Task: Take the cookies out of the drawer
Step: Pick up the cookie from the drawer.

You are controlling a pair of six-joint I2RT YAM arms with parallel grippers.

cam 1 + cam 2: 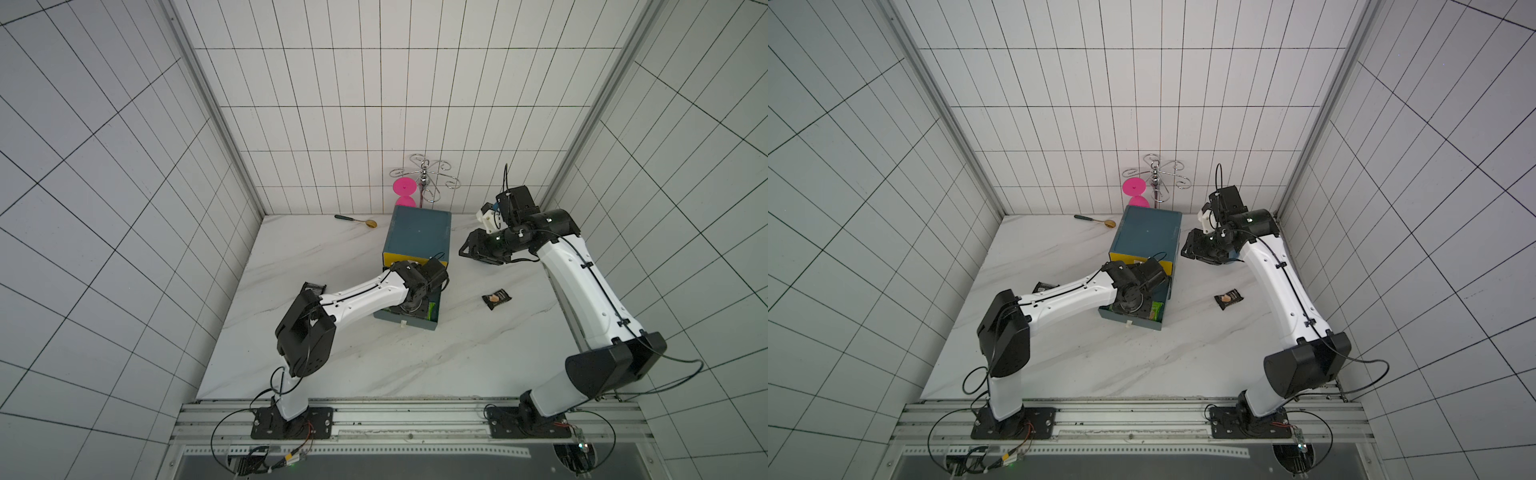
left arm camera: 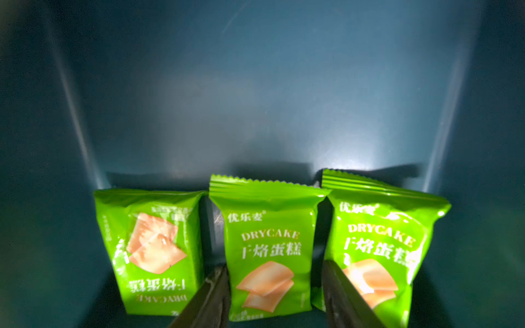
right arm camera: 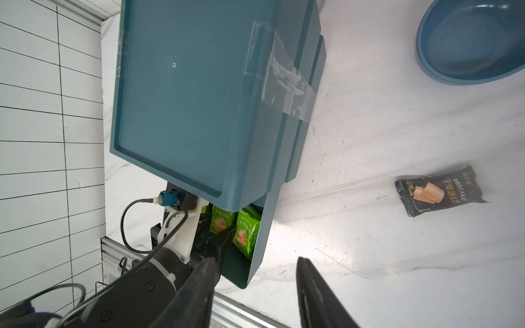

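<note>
The drawer (image 1: 405, 325) stands pulled out toward the near side of the blue cabinet (image 1: 417, 232), at mid-surface. The left end effector (image 2: 275, 267) reaches down inside it, where three green cookie packets (image 2: 150, 250) sit side by side. Its jaws are spread astride the middle packet (image 2: 270, 241), one finger just beside each edge; whether they touch it is unclear. A black cookie packet (image 1: 496, 298) lies on the surface (image 1: 374, 365) right of the drawer. Another black packet (image 1: 313, 286) lies left of the drawer, partly behind the left arm. The right end effector (image 3: 255, 259) hovers right of the cabinet, jaws spread, holding nothing.
</note>
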